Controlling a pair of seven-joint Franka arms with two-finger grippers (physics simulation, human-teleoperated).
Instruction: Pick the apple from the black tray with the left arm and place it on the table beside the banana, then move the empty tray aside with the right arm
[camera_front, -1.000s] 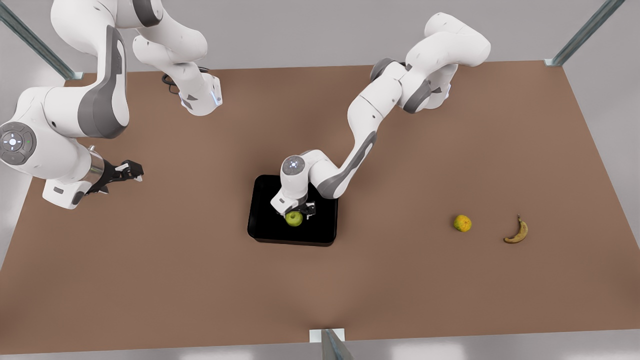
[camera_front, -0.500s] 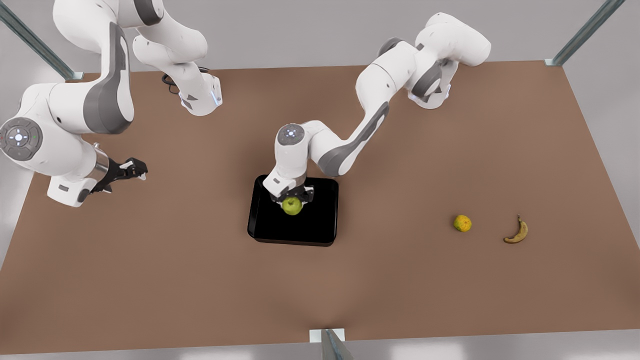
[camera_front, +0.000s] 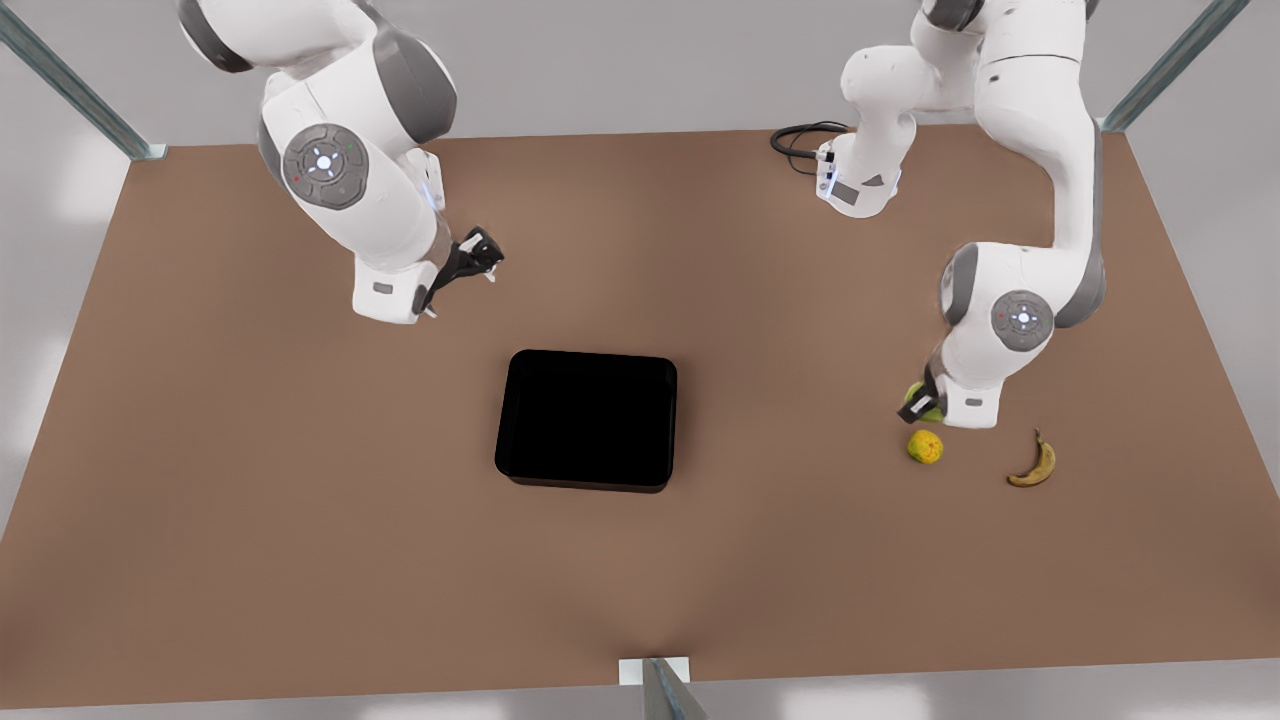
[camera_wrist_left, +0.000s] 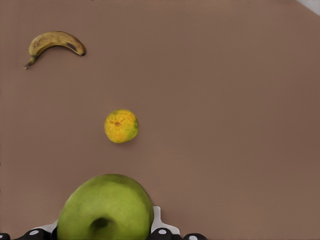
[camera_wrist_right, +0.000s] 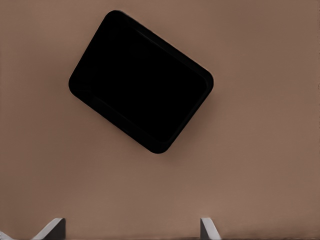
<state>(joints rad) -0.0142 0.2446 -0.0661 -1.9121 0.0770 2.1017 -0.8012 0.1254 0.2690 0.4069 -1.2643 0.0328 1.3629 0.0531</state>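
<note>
Left gripper (camera_front: 922, 405) on the front view's right, jaws clamped on the apple (camera_wrist_left: 106, 207), just beyond the orange fruit (camera_front: 925, 447) near the banana (camera_front: 1034, 465). Right gripper (camera_front: 478, 257), jaws spread wide, hangs beyond the empty black tray (camera_front: 587, 420) mid-worktop (camera_front: 300, 520).

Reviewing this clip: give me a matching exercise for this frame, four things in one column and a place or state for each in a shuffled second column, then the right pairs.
Things:
1. apple
2. black tray
3. banana
4. right gripper

Places or states:
A. empty, mid-table
B. open, up beyond the tray's far corner toward the front view's left
C. clamped in the left gripper, above the table just behind the orange fruit
D. lying on the table, on the front view's right of the orange fruit

Pairs: 1-C, 2-A, 3-D, 4-B
</note>
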